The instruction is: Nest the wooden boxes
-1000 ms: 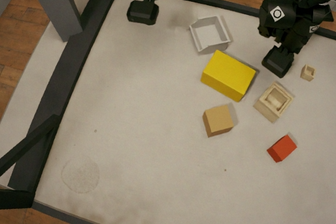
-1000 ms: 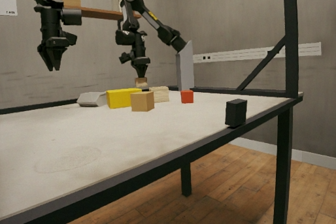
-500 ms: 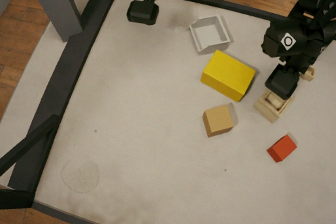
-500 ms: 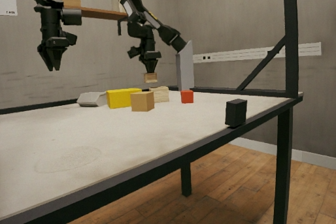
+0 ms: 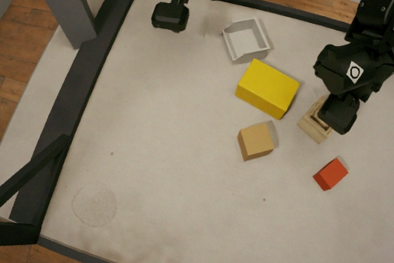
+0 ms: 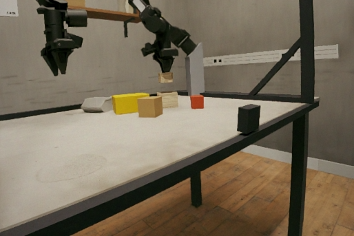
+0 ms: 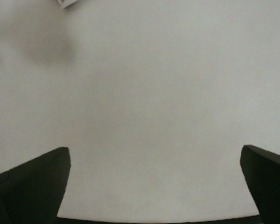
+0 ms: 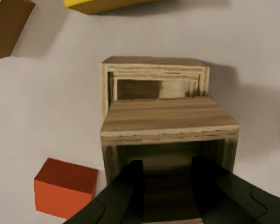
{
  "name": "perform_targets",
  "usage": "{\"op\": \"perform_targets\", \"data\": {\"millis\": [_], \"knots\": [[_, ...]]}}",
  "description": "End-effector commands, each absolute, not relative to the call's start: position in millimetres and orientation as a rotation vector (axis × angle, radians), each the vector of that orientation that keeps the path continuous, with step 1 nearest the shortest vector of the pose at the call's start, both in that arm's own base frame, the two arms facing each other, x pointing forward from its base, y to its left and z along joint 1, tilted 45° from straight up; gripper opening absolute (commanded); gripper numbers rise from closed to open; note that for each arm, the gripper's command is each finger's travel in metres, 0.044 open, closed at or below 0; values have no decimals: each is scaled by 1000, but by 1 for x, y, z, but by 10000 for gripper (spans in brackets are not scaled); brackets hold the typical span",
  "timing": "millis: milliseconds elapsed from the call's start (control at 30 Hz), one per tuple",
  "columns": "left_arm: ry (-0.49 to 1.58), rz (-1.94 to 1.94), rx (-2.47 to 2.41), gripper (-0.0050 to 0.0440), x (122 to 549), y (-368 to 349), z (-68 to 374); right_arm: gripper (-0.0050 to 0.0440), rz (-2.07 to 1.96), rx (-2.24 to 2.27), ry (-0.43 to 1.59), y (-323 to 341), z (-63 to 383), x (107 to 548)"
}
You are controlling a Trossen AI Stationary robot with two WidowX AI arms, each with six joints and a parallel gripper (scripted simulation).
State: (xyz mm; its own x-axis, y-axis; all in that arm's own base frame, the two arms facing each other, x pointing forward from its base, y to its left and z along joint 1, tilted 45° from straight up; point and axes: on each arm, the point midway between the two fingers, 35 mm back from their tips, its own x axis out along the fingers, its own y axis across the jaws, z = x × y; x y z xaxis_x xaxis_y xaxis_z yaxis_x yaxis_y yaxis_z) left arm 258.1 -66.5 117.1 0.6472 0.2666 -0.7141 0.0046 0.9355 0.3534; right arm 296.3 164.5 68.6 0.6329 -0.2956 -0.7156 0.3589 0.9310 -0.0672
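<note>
A large wooden box [image 5: 310, 130] [image 6: 169, 100] [image 8: 155, 61] stands on the table with its open side up; a smaller wooden box [image 8: 150, 78] sits inside it, its rim showing within the outer rim. My right gripper [image 5: 339, 117] [image 6: 165, 71] [image 8: 167, 167] is shut on another wooden box [image 6: 165, 78] [image 8: 170, 117], which hangs in the air above the nested pair, open side up, with the fingertips inside its opening. In the top view the gripper hides this box. My left gripper [image 5: 170, 20] [image 6: 59, 74] [image 7: 158, 157] is open and empty, high above the back of the table.
A yellow block [image 5: 268, 87] [image 6: 129, 104], a tan block [image 5: 256, 142] [image 6: 149, 106] and a red block [image 5: 330, 174] [image 6: 197, 102] [image 8: 65, 190] stand around the nested boxes. A grey tray [image 5: 238, 55] [image 6: 96, 104] lies behind the yellow block. The right arm hides part of the table.
</note>
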Motion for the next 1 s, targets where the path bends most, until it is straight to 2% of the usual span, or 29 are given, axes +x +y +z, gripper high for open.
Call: {"op": "perform_targets", "data": {"millis": [0, 700, 967], "knots": [[844, 87, 290, 400, 272, -74, 109, 187, -370, 100, 788, 169, 75, 298], [555, -257, 139, 400, 339, -101, 117, 187, -370, 100, 788, 169, 75, 298], [337, -392, 162, 400, 358, -101, 140, 187, -370, 100, 788, 169, 75, 298]]}}
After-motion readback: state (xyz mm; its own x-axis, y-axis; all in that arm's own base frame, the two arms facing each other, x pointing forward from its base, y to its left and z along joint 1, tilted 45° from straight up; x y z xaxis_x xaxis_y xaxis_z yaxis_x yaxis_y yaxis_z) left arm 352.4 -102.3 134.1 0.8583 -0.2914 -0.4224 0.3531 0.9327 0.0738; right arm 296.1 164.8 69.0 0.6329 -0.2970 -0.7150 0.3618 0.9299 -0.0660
